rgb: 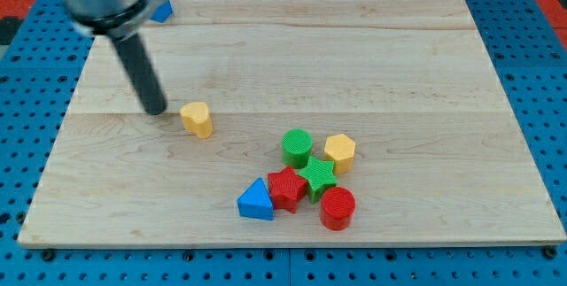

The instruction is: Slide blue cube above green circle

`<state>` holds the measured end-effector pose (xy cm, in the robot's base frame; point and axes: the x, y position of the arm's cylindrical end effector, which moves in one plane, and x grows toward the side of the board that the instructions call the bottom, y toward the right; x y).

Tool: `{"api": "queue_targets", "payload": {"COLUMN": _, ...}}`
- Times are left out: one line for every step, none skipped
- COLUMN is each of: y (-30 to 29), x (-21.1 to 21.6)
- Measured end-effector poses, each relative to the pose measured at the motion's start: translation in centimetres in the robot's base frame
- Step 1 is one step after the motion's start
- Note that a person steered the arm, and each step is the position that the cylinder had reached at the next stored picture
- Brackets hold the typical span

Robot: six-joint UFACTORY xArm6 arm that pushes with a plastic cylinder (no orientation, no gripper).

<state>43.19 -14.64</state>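
The dark rod's tip (156,109) is resting on the pale wooden counter (399,65), just left of the yellow heart-shaped block (197,119); the arm is carrying no pincer. The blue cube (160,8) is sitting at the view's top-left, half hidden. The green circle (297,145) is lying in the cluster, touching the green star (317,175).

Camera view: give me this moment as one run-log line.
my tip: left of yellow block, apart | blue cube: top-left corner, partly hidden by arm | green circle: in cluster | slide: not done
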Motion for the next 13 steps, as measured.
{"api": "queue_targets", "payload": {"y": 6.3, "x": 3.2}}
{"api": "queue_targets", "payload": {"y": 7.7, "x": 6.3}}
{"api": "queue_targets", "payload": {"y": -1.4, "x": 3.0}}
{"api": "queue_targets", "payload": {"y": -13.9, "x": -2.9}}
{"api": "queue_targets", "payload": {"y": -15.6, "x": -8.3}}
{"api": "queue_targets", "payload": {"y": -14.0, "x": -16.6}}
{"api": "queue_targets", "payload": {"y": -11.0, "x": -20.3}}
{"api": "queue_targets", "payload": {"y": -5.6, "x": -21.5}}
{"api": "queue_targets", "payload": {"y": -0.5, "x": -19.4}}
{"api": "queue_targets", "payload": {"y": 4.7, "x": -14.4}}
{"api": "queue_targets", "payload": {"y": 1.3, "x": -18.4}}
{"api": "queue_targets", "payload": {"y": 7.2, "x": -18.1}}
{"api": "queue_targets", "payload": {"y": 9.8, "x": -11.8}}
